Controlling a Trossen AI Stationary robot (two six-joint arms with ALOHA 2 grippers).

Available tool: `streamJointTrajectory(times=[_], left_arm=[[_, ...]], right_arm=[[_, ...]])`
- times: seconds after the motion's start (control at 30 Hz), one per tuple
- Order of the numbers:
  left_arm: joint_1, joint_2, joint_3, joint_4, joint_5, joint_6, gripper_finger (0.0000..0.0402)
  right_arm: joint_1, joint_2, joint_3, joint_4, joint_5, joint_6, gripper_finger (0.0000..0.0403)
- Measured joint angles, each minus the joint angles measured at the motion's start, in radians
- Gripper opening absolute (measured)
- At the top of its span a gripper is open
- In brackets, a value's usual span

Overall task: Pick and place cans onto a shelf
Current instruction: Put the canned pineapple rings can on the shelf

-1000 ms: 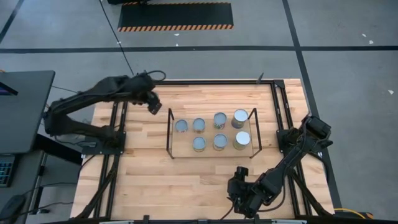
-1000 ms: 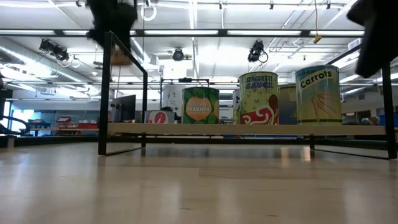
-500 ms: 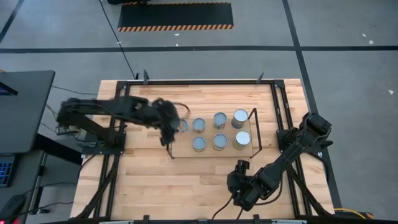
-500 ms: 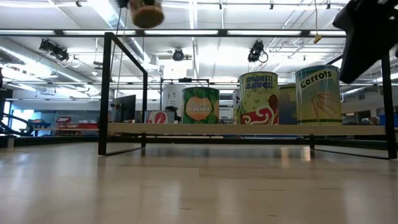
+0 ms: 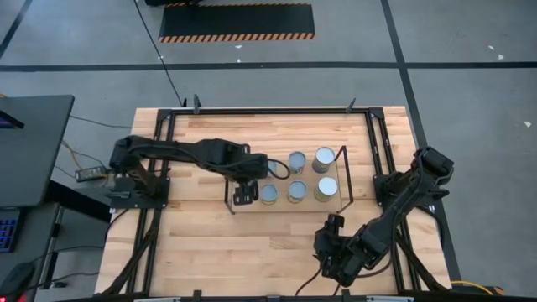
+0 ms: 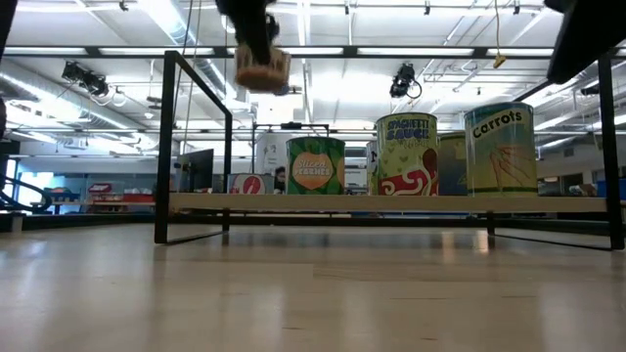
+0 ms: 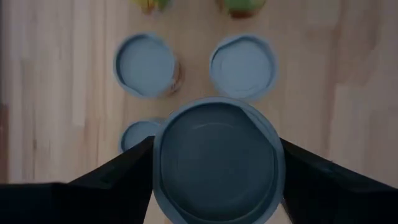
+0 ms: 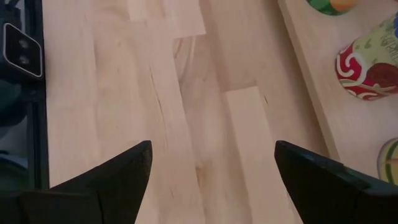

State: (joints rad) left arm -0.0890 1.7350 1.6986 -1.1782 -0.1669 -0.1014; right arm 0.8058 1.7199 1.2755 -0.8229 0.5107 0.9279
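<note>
The shelf (image 5: 282,178) stands mid-table, its light board (image 6: 411,203) between black wire ends. Several cans stand on it, among them a green one (image 6: 315,164), a sauce can (image 6: 407,154) and a carrots can (image 6: 500,149). My left gripper (image 5: 243,191) hangs over the shelf's left end, shut on a can with a grey top (image 7: 217,158); in the low view that can (image 6: 262,68) hangs high above the board. Three shelf cans (image 7: 146,65) show below it. My right gripper (image 5: 335,225) stands open and empty near the table's front edge. My left gripper pinches the can between its two fingers (image 7: 118,177), one on each side of the round wall just under the top rim (image 7: 159,163). The fingers come from above, pointing steeply down. The can hangs top up, slightly tilted, lifted clear above the shelf.
The black table frame runs along the table's far and side edges (image 5: 268,109). Bare wood (image 8: 186,112) lies under my right gripper, with the shelf's near edge (image 8: 311,68) beside it. A dark desk (image 5: 29,147) stands left of the table.
My left gripper has swung with its can from the table's far left toward the right and near side, rolling as it went, and now hangs over the shelf's left end. My right gripper has risen a little.
</note>
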Motion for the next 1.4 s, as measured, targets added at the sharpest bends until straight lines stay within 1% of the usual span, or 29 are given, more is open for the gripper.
streamJointTrajectory(times=[0.13, 0.23, 0.37, 0.57, 0.77, 1.0, 1.13, 1.3, 1.4], left_arm=[[0.008, 0.014, -0.075, 0.05, 0.006, 0.016, 0.0289], [0.004, 0.014, -0.143, 0.147, 0.009, 0.015, 0.0289], [-0.001, 0.014, -0.204, 0.225, 0.015, 0.011, 0.0289], [0.001, 0.014, -0.268, 0.241, 0.015, -0.018, 0.0289], [0.001, 0.013, -0.348, 0.32, 0.015, -0.019, 0.0289], [0.001, 0.012, -0.397, 0.406, 0.016, -0.005, 0.0289], [0.001, 0.012, -0.432, 0.419, 0.046, 0.001, 0.0289], [0.0, 0.012, -0.45, 0.425, 0.055, 0.001, 0.0289], [0.0, 0.012, -0.45, 0.429, 0.06, 0.004, 0.0291]], right_arm=[[0.02, 0.0, 0.0, -0.001, 0.023, 0.019, 0.0347], [0.03, 0.0, 0.0, -0.001, 0.023, 0.032, 0.0347], [0.032, 0.0, 0.0, -0.001, 0.023, 0.04, 0.0347], [0.031, 0.0, 0.0, 0.008, 0.023, 0.04, 0.0347], [0.031, 0.0, 0.0, 0.011, 0.031, 0.039, 0.0347], [0.03, 0.0, 0.0, 0.022, 0.03, 0.04, 0.0347], [0.03, 0.0, 0.0, 0.023, 0.017, 0.04, 0.0347], [0.028, 0.0, 0.0, 0.028, -0.048, 0.04, 0.0347], [0.024, 0.0, 0.0, 0.031, -0.067, 0.042, 0.0347]])
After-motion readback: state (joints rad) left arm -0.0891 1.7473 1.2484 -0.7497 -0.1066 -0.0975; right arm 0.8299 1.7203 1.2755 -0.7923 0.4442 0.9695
